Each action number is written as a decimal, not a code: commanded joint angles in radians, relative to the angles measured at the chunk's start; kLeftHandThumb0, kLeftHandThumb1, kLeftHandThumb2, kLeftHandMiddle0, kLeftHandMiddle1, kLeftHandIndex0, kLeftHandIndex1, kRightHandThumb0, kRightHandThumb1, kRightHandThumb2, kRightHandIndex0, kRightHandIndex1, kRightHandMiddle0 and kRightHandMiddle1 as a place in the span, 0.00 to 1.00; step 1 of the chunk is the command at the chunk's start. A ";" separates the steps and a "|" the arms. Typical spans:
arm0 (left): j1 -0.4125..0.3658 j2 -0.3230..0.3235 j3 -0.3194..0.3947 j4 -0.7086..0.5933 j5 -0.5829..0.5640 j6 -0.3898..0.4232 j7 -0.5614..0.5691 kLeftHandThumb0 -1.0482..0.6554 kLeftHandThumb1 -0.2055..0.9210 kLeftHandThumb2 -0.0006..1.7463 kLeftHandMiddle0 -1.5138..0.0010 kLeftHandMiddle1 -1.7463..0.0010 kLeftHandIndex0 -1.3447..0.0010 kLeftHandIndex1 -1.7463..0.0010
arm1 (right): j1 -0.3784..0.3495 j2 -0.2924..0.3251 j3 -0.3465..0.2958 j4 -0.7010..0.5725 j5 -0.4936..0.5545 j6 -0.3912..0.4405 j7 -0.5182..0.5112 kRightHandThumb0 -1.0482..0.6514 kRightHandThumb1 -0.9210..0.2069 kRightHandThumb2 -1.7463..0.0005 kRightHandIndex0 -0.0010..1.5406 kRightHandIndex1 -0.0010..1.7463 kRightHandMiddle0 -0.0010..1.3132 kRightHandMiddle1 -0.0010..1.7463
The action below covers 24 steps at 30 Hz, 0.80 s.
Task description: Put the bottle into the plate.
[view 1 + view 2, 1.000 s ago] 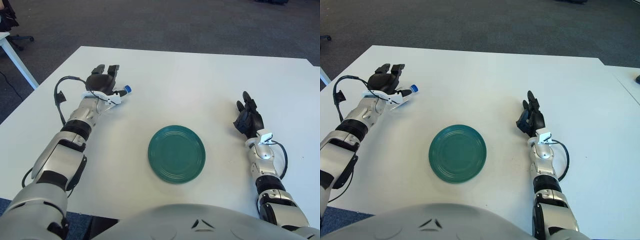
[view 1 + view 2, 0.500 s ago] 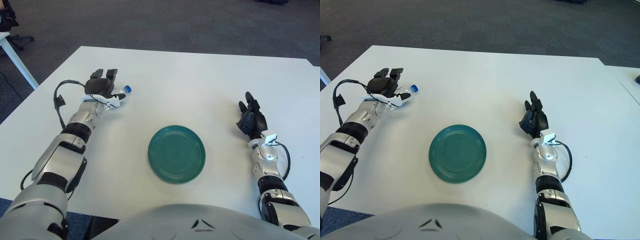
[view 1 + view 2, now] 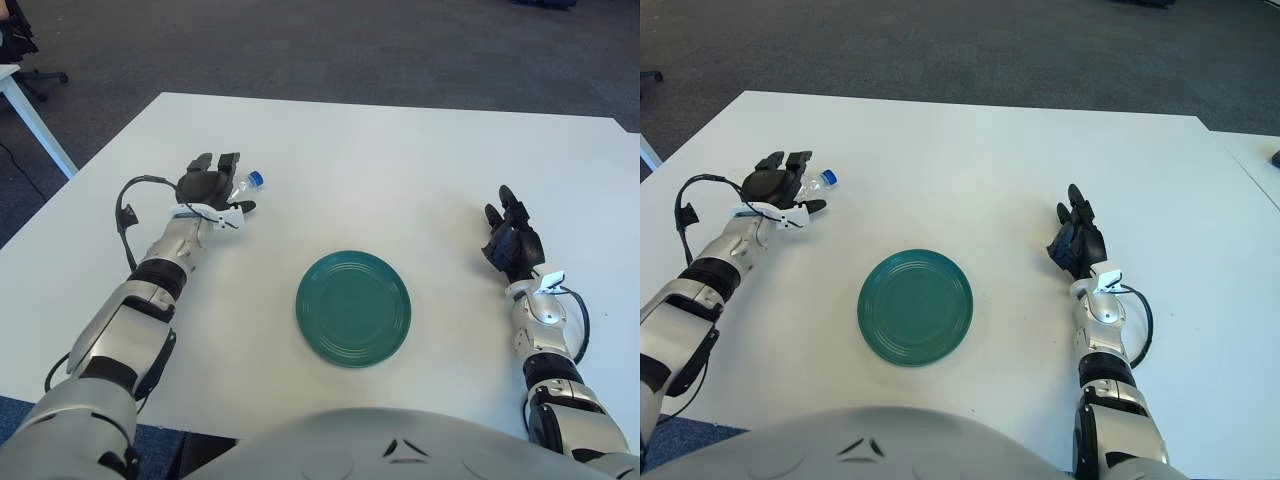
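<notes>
A clear plastic bottle (image 3: 243, 184) with a blue cap (image 3: 830, 179) lies on its side on the white table, at the far left. My left hand (image 3: 212, 186) is on top of it, fingers stretched out past it and thumb (image 3: 243, 207) spread to the near side, not closed round it. Most of the bottle's body is hidden under the palm. The round dark green plate (image 3: 353, 307) lies empty at the middle of the table, well to the right of the bottle. My right hand (image 3: 512, 243) rests at the table's right side, fingers relaxed and holding nothing.
The white table (image 3: 380, 170) reaches to the far edge, with dark carpet floor beyond. Another white table's leg (image 3: 35, 120) stands at the far left. A black cable (image 3: 125, 205) loops beside my left wrist.
My left hand has drawn back a little towards me and settled lower over the bottle, thumb now spread. The bottle's cap has stayed put. My right hand has drifted slightly right.
</notes>
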 commanded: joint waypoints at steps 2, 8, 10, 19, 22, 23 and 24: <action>0.014 -0.027 -0.016 0.034 -0.008 0.011 0.005 0.00 1.00 0.29 0.84 1.00 1.00 0.68 | 0.080 0.023 -0.002 0.059 -0.001 0.008 -0.002 0.04 0.00 0.34 0.00 0.00 0.00 0.00; 0.006 -0.055 -0.031 0.069 -0.009 0.019 0.005 0.00 1.00 0.29 0.85 1.00 1.00 0.67 | 0.080 0.023 -0.004 0.053 -0.002 0.010 -0.007 0.04 0.00 0.34 0.00 0.00 0.00 0.00; 0.001 -0.066 -0.035 0.091 -0.010 0.018 0.008 0.00 1.00 0.29 0.84 1.00 1.00 0.65 | 0.080 0.024 -0.005 0.051 -0.003 0.010 -0.009 0.04 0.00 0.34 0.00 0.00 0.00 0.00; -0.027 -0.104 -0.054 0.188 -0.012 0.009 0.018 0.00 1.00 0.28 0.81 0.98 1.00 0.63 | 0.090 0.025 -0.004 0.023 -0.006 0.011 -0.018 0.03 0.00 0.34 0.00 0.00 0.00 0.00; -0.037 -0.113 -0.057 0.210 -0.016 0.008 0.013 0.00 1.00 0.28 0.79 0.98 1.00 0.61 | 0.091 0.023 -0.006 0.019 -0.005 0.009 -0.017 0.03 0.00 0.34 0.00 0.00 0.00 0.00; -0.040 -0.116 -0.058 0.217 -0.018 0.007 0.008 0.00 1.00 0.28 0.79 0.98 1.00 0.61 | 0.094 0.023 -0.007 0.014 -0.004 0.006 -0.015 0.03 0.00 0.34 0.00 0.00 0.00 0.00; -0.042 -0.118 -0.058 0.223 -0.020 0.005 0.004 0.00 1.00 0.27 0.78 0.97 1.00 0.60 | 0.096 0.023 -0.008 0.011 -0.003 0.004 -0.014 0.03 0.00 0.34 0.00 0.00 0.00 0.00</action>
